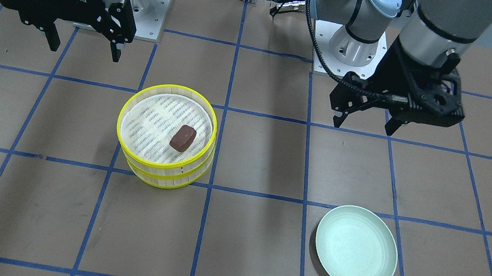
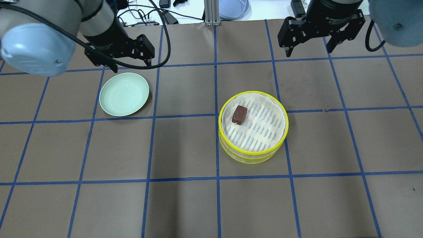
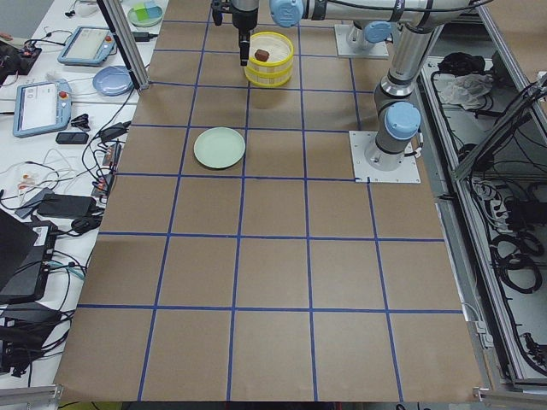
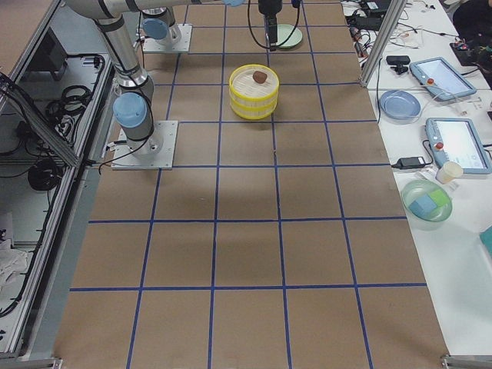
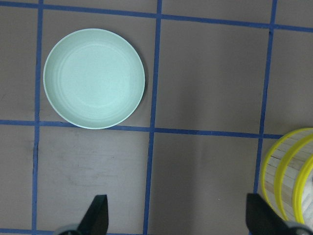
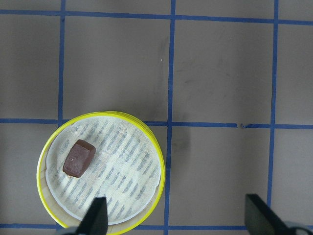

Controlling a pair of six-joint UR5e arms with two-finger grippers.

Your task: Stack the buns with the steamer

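Observation:
The two yellow-rimmed steamer tiers (image 2: 261, 127) stand stacked one on the other, also seen in the front view (image 1: 155, 115) and the right wrist view (image 6: 124, 171). The dark reddish-brown bun (image 2: 239, 114) lies on the top tier's striped floor (image 1: 183, 138) (image 6: 78, 158). The cream bun is hidden or out of view. My right gripper (image 2: 309, 51) (image 1: 84, 51) is open and empty, raised beyond the stack. My left gripper (image 2: 132, 65) (image 1: 363, 126) is open and empty, above the table just beyond the plate.
A pale green plate (image 2: 124, 94) lies bare on the robot's left side of the table (image 1: 356, 248) (image 5: 94, 78). The stack's edge shows at the right of the left wrist view (image 5: 288, 171). Blue tape lines grid the brown table.

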